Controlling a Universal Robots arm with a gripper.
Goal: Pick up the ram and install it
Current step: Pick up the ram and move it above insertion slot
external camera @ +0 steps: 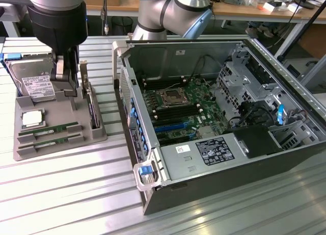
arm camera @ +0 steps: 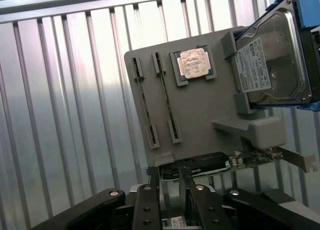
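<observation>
the ram (external camera: 48, 129) — two green sticks — stands on edge in grooves of the grey tray (external camera: 30, 152), likely kept in a known spot for picking; the gripper (arm camera: 169, 174) hangs near the upright card (arm camera: 200, 165), fingers parted, empty.

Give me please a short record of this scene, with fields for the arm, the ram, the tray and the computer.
arm: gripper open, holding nothing, over the tray near the expansion card
ram: two ram sticks standing in tray slots, not gripped
tray contents: also hard drive and processor
computer: computer case open, motherboard visible, on the exterior view's right
</observation>
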